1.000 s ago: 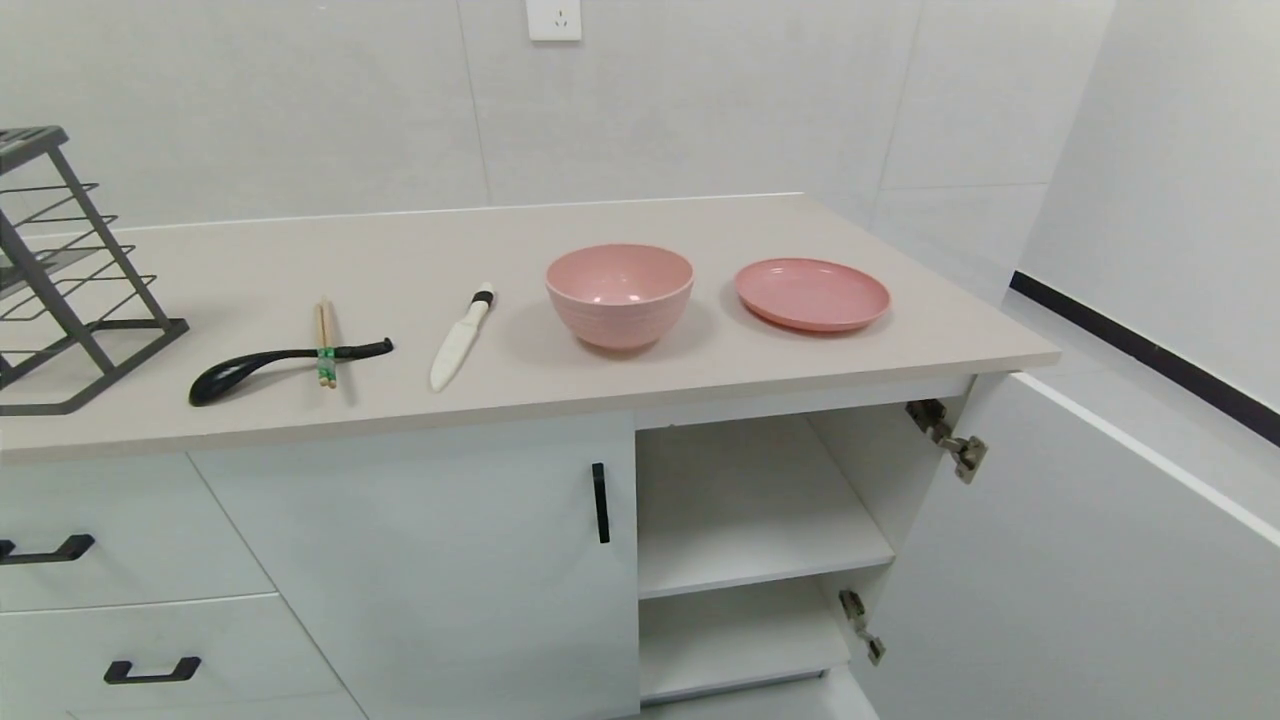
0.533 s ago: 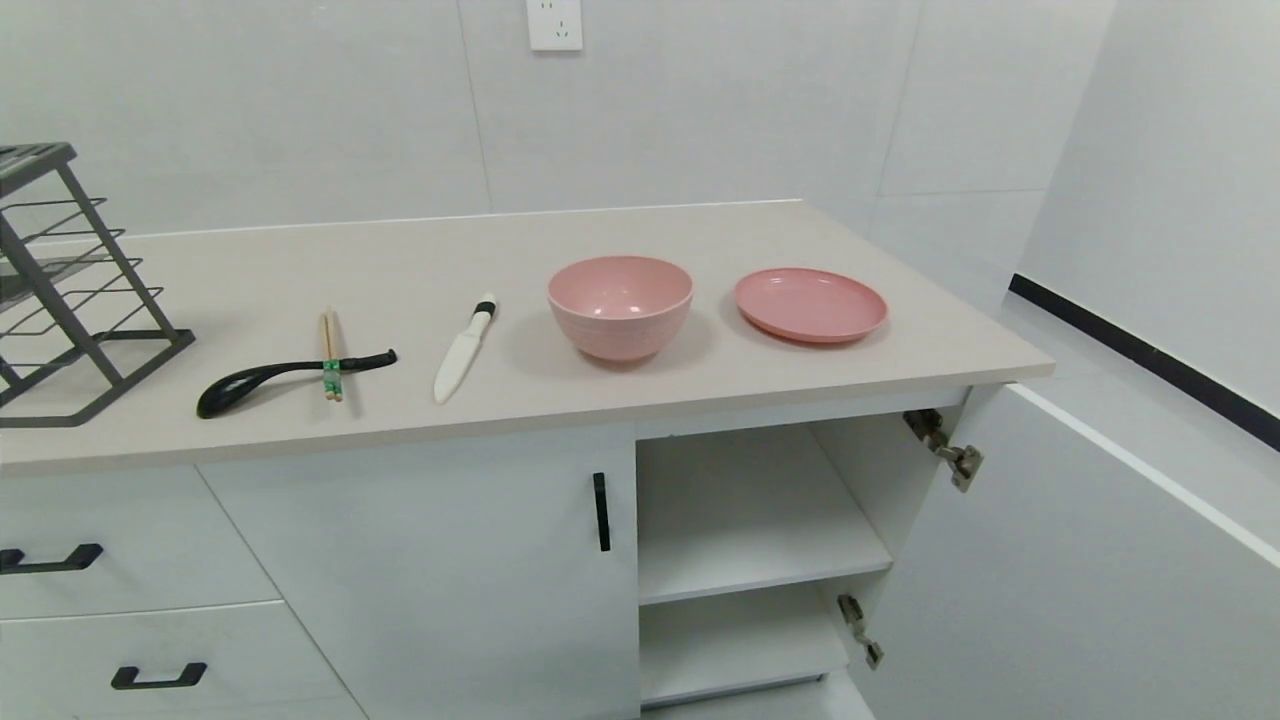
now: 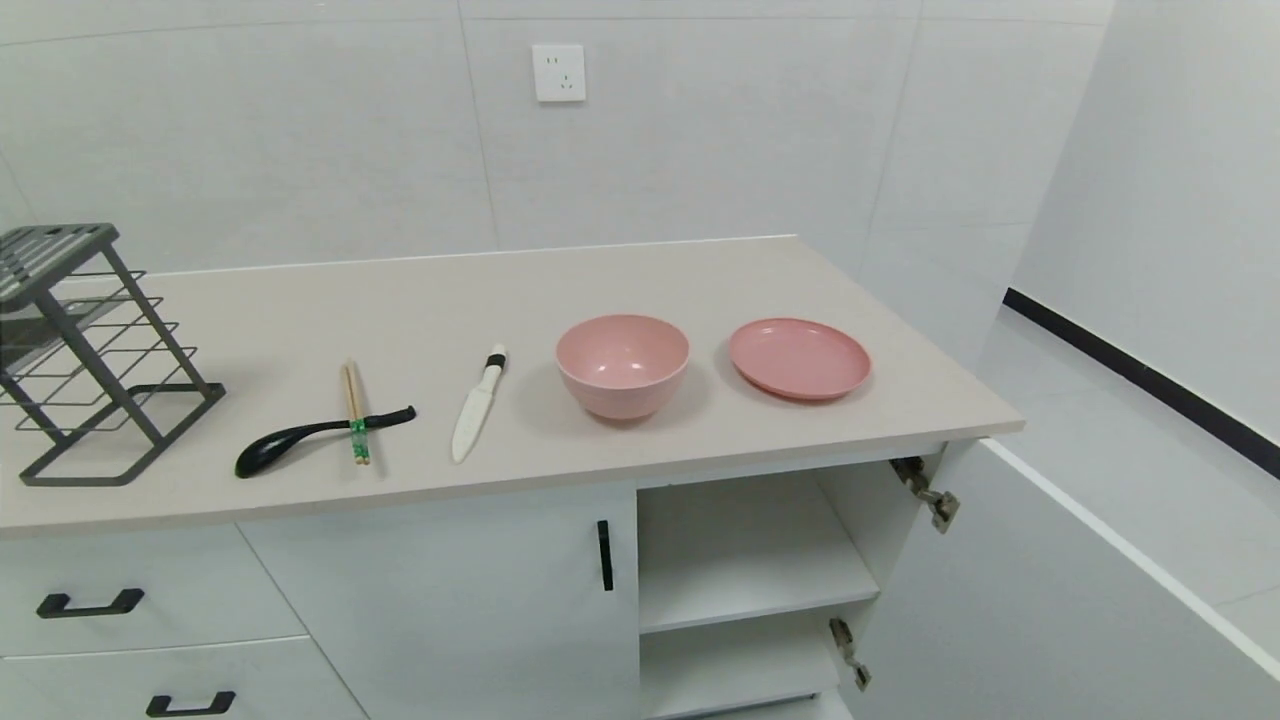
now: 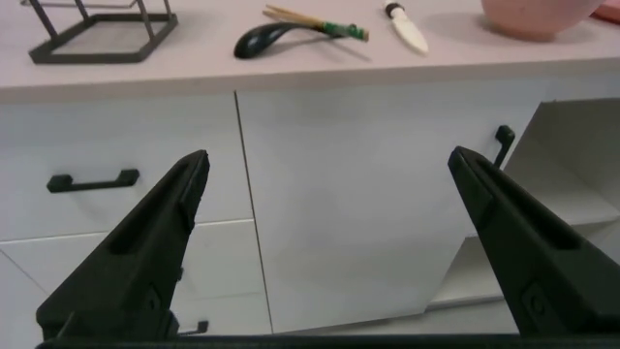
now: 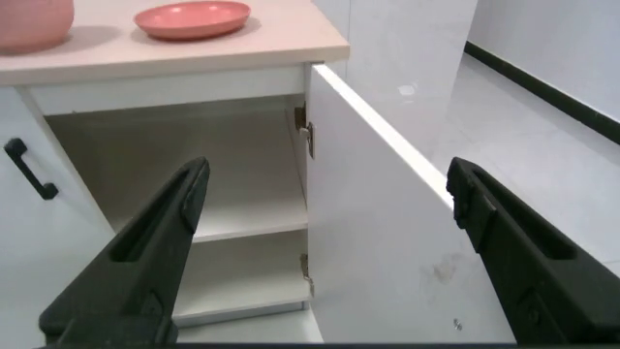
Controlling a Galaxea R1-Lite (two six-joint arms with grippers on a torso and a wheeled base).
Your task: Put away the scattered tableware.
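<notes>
Both claws were caught high, above the level of the tabletop [image 3: 520, 290]. The left claw [image 4: 329, 165] was held spread and empty before the closed door [image 4: 339, 213]. The right claw [image 5: 327, 174] was spread and empty before the cupboard shelf [image 5: 252, 218].

All the tableware was found up top: the spoon [image 3: 300, 437] with the chopsticks [image 3: 356, 412] laid across its handle, then the knife [image 3: 478, 404], the bowl [image 3: 622, 365] and the plate [image 3: 799, 357] just beside it, near the right end.

A first pickup was judged to be the step in hand. A claw would best be moved over the front edge, then a rim pinched from the near side. Open room was offered by the bare shelf below. The open door [image 3: 1050, 620], swung out on the right, was to be kept clear of, as was the rack [image 3: 90, 350] at the left.
</notes>
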